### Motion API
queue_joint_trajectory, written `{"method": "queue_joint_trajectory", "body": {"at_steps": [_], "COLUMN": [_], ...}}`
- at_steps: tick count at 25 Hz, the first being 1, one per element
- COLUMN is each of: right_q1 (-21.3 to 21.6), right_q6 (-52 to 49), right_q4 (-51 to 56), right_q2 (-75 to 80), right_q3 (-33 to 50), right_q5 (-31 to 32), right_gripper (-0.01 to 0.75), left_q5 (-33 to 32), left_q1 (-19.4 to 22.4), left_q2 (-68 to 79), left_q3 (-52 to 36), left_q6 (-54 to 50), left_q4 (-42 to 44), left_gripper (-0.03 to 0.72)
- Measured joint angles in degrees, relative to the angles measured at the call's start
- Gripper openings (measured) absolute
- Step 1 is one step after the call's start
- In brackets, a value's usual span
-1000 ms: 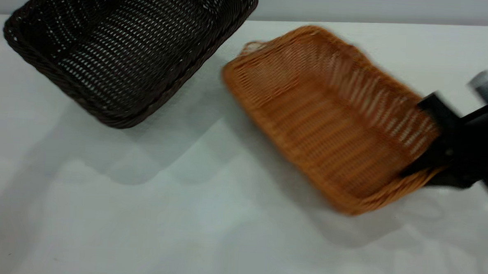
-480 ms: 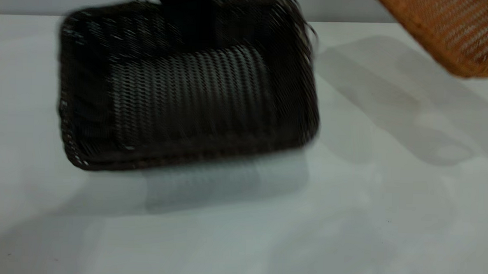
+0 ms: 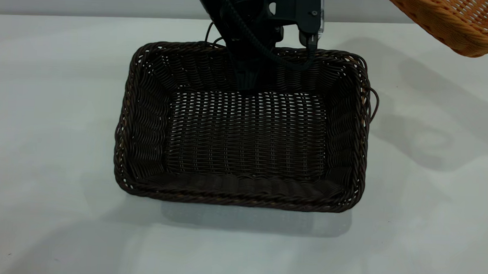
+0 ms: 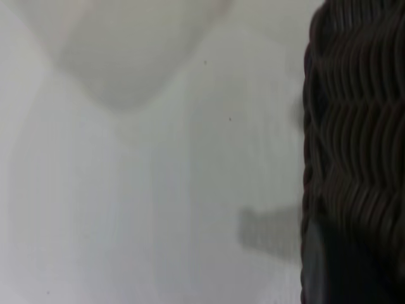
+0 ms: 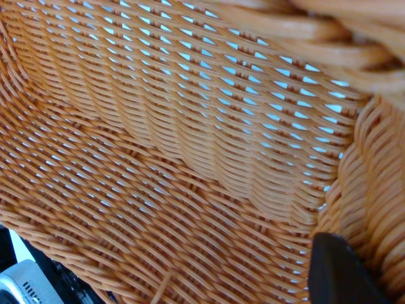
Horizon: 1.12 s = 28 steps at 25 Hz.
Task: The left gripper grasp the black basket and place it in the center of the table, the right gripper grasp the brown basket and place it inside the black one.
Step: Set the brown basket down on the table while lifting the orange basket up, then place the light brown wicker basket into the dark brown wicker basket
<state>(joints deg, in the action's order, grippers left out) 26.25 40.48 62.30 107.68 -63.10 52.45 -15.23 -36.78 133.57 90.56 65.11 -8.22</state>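
The black basket [image 3: 241,200] is tilted over the table [image 3: 52,104], near its middle. My left gripper [image 3: 248,77] reaches down over the basket's far wall and is opening at that wall, with one finger inside. The left wrist view shows that dark woven wall [image 4: 361,126] close up, with a dark finger [image 4: 316,266] against it. The brown basket [image 3: 454,26] hangs tilted in the air at the far right, partly out of view. The right wrist view shows its inside [image 5: 177,158], with one black fingertip [image 5: 338,272] pressed on its wall. My right gripper itself is outside the exterior view.
Bare white tabletop lies all round the black basket. The brown basket's shadow [image 3: 429,132] falls on the table to the right of it. The table's far edge [image 3: 88,17] meets a grey wall.
The black basket has moved from the far left to the middle of the table and is now tilted. The brown basket has risen off the table, up and to the far right.
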Motion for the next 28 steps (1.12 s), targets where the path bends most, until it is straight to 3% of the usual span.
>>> {"method": "queue_joint_trajectory", "body": {"at_steps": [6,9,13,18,23,28], "right_q1": [0.0,-0.1,-2.6,-12.3,-23.2,-31.7], "right_q6": [-0.1,-0.3,-2.0,-5.3,-10.6,-16.5], "right_q4": [-0.4,-1.3,-4.4,-11.1,-16.7,-20.9], "right_q2": [0.0,0.0,0.0,0.0,0.0,0.8], "right_q3": [0.0,0.0,-0.3,-0.5,-0.5,-2.8], "right_q5": [0.5,1.1,3.1,4.0,3.3,3.5], "right_gripper": [0.064,0.064,0.064,0.064,0.064,0.064], "left_q5": [4.8,4.9,-4.9,-19.8,-21.9,-22.0], "left_q1": [0.1,0.6,5.2,15.7,24.4,28.3], "left_q2": [0.0,-1.8,-8.8,-15.6,-17.4,-17.5], "left_q3": [0.0,0.0,0.1,0.2,0.2,0.2], "left_q6": [-6.1,-13.3,-24.6,-34.0,-35.4,-35.5], "left_q4": [0.1,0.1,0.2,1.1,0.6,0.4], "left_gripper": [0.487,0.560,0.575,0.577,0.578,0.579]}}
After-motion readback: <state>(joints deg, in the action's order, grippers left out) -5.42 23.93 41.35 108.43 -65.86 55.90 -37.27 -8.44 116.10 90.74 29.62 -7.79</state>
